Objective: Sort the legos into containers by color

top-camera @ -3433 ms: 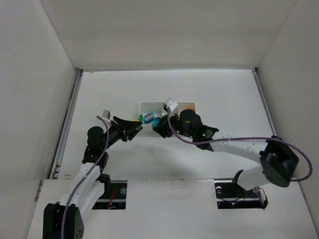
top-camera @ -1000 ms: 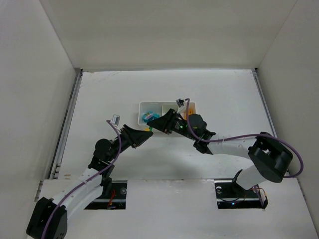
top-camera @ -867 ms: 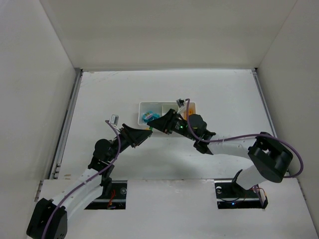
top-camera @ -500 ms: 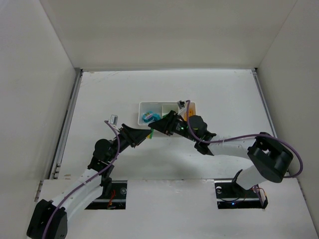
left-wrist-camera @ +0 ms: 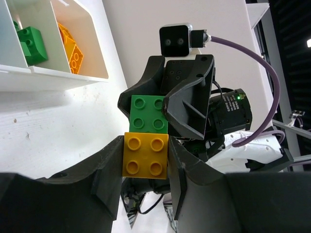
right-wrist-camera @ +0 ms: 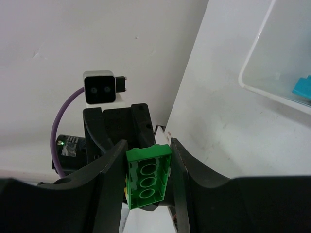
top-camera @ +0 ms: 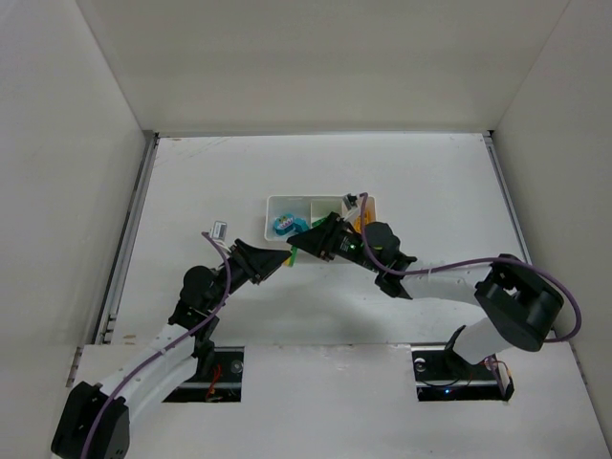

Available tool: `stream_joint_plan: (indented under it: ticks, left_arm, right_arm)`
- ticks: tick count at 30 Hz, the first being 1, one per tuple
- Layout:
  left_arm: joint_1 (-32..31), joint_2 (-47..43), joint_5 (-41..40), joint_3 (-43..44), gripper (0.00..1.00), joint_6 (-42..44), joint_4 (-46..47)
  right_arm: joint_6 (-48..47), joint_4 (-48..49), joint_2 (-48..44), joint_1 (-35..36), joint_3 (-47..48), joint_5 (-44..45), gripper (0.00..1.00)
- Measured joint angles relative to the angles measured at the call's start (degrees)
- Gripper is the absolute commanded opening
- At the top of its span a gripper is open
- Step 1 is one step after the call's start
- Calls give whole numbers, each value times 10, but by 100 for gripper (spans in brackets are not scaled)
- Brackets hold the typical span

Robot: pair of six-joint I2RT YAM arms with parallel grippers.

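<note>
Just short of the near wall of the white three-compartment plastic tray (top-camera: 270, 206), the left hand (left-wrist-camera: 145, 145) is clenched on a yellow four-stud plastic lego brick (left-wrist-camera: 146, 155). The right hand (right-wrist-camera: 147, 154) is clenched on a green studded plastic lego brick (right-wrist-camera: 148, 182). The two bricks touch along one edge, and the hands face each other over the white desk (top-camera: 430, 182). The step in hand looks like separating a joined pair (locked together or merely butted, I cannot tell). Next, I judge, each hand must draw or twist away from the other without loosening its grip. Each then carries its brick over the tray. Green goes to the compartment holding a green brick (left-wrist-camera: 29, 39), yellow to the one beside it holding orange-yellow bricks (left-wrist-camera: 70, 46).

The left wrist view shows both colours and their studded faces at once, plus those two compartments. The right wrist view shows the green brick's hollow underside and only a sliver of yellow behind it. It also shows the tray compartment with a teal-blue brick (right-wrist-camera: 302, 87). Only the top view shows the tray whole, beyond both hands, though there the held pair is a mere green and yellow speck.
</note>
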Motion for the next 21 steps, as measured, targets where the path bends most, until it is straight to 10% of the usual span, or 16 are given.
stream_joint_plan:
  ticks: [21]
  left_arm:
    - [80, 10, 1, 0, 17, -4, -1]
  right_arm:
    - [-49, -35, -82, -91, -64, 3, 30]
